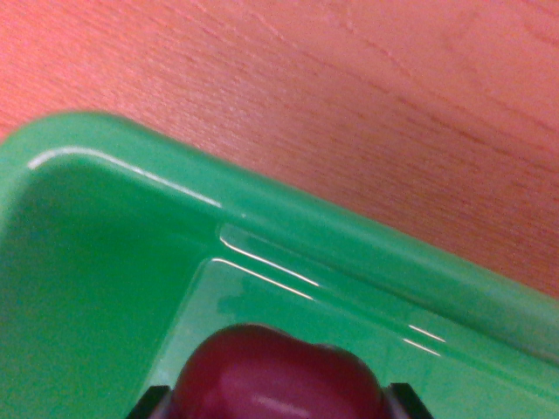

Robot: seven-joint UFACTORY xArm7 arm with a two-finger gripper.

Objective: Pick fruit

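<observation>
Wood table (367, 96) under a green bin (349, 236), fruit low in frame.
At 6 o'clock a dark red fruit (275, 375) sits between the gripper's (278, 403) two black fingertips (150, 403), apparently clamped on it, over the bin's floor; the rim runs from 9 to 4 o'clock, table beyond at 12.

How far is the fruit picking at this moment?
Done: the gripper appears shut on the dark red fruit, with its black fingertips at both sides. In hand: the fruit sits over the green bin, near a corner, on the wooden table. Whether it is being lifted out or put in, I cannot tell. Left: finishing that move.
</observation>
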